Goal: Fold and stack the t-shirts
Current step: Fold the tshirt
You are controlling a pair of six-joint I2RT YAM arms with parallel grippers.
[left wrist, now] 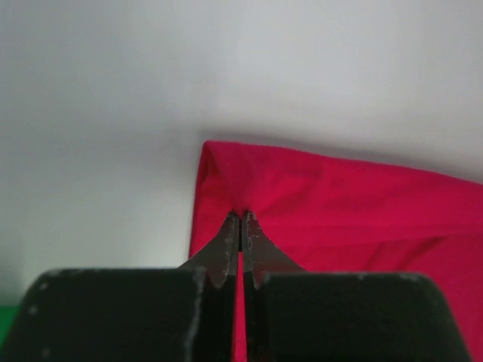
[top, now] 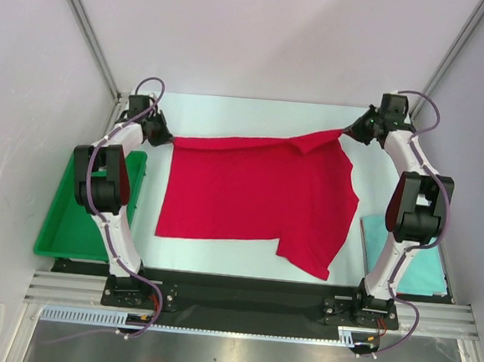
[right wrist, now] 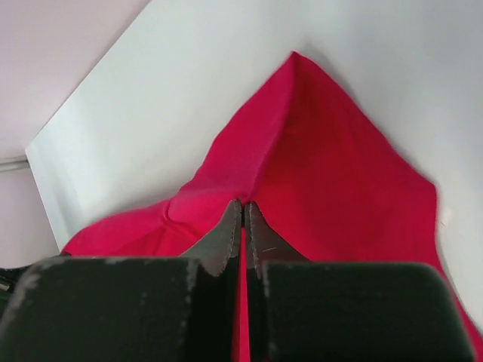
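A bright red t-shirt (top: 258,195) lies spread over the middle of the white table, one sleeve hanging toward the front right. My left gripper (top: 168,139) is shut on its far left corner, and in the left wrist view the cloth (left wrist: 324,204) is pinched between the tips of the gripper (left wrist: 241,219). My right gripper (top: 347,131) is shut on the far right corner and lifts it slightly. The right wrist view shows the red fabric (right wrist: 317,173) peaking up from the gripper (right wrist: 243,205). A pale teal t-shirt (top: 418,264), folded flat, lies behind the right arm at the table's right edge.
A green plastic tray (top: 72,226) sits on the table's left side, behind the left arm. Grey walls and metal frame posts (top: 86,26) close in the back and sides. A black rail (top: 242,286) runs along the near edge.
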